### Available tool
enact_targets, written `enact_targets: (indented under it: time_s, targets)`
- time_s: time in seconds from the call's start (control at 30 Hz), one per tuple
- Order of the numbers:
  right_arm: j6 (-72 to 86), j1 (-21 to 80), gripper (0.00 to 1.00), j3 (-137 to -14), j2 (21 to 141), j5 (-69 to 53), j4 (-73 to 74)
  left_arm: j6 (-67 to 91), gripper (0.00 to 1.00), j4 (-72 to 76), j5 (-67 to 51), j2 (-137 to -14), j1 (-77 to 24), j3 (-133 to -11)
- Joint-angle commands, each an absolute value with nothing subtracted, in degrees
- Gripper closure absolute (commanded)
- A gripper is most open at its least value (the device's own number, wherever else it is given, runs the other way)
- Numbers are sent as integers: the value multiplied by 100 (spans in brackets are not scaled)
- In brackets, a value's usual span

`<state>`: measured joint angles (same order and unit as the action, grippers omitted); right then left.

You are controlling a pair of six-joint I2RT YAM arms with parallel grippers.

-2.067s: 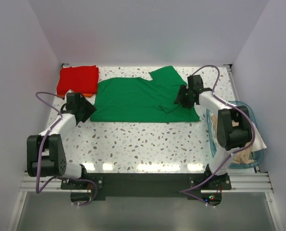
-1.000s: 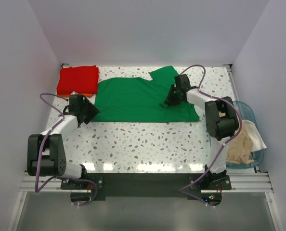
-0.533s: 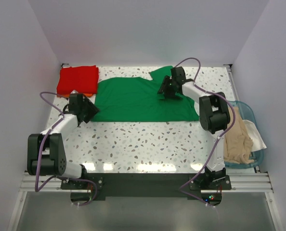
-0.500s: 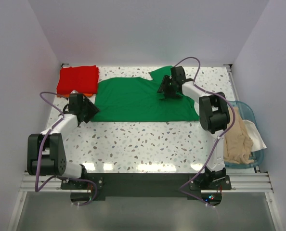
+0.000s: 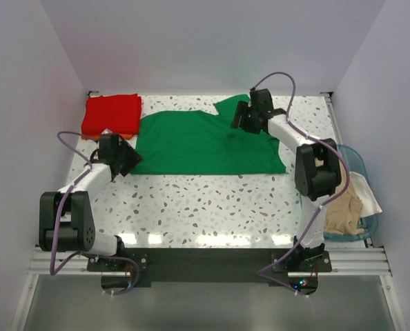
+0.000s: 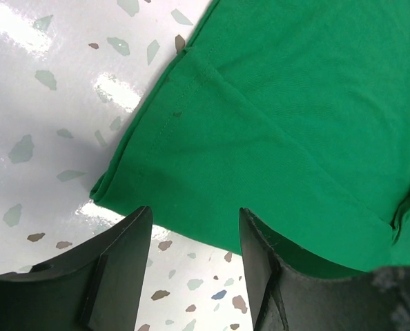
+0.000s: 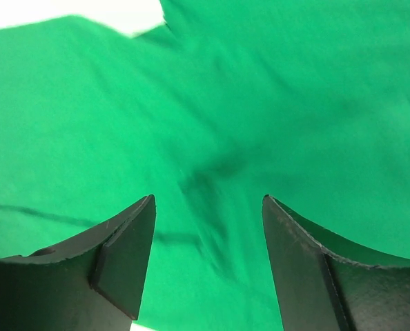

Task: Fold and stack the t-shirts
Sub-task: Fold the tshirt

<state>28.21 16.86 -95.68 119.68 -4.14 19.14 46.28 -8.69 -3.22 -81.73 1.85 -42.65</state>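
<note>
A bright green t-shirt [image 5: 198, 141] lies spread across the back of the table, and fills the right wrist view [image 7: 212, 103]. Its near left corner shows in the left wrist view [image 6: 274, 124]. A folded red t-shirt [image 5: 111, 114] lies at the back left on an orange one [image 5: 125, 136]. Beige and white shirts [image 5: 346, 210] sit in the basket. My left gripper [image 5: 127, 157] [image 6: 194, 238] is open and empty at the green shirt's left corner. My right gripper [image 5: 241, 118] [image 7: 208, 227] is open and empty above the shirt's upper right part.
A translucent blue plastic basket [image 5: 360, 162] stands at the right edge of the table beside the right arm. White walls close in the back and both sides. Bare speckled tabletop [image 5: 205, 200] lies in front of the green shirt.
My right gripper has swept from the green shirt's right side up and left to its upper part, then slightly back right. The folded flap now lies flat. The left gripper has hardly moved.
</note>
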Motion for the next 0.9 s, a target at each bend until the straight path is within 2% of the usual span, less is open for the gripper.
enact_targets:
  time_s: [0.0,0.17,0.47,0.87]
  targets:
    - [2864,1644,35,-8671,10744,201,2197,4561,43,-843,-238,-7955,176,-4289]
    - [3216,1468,42,-6913,9582,308,2075,4702,48,-976,-18,-7550,176,-3894]
    - [3445,1204,42,-5275,8254,238,1916,4974,50,-669,290,-7348,176,-3173]
    - [3638,791,41,-4422,8323,132,1398,5291,47,492,466,-7857,176,-2953]
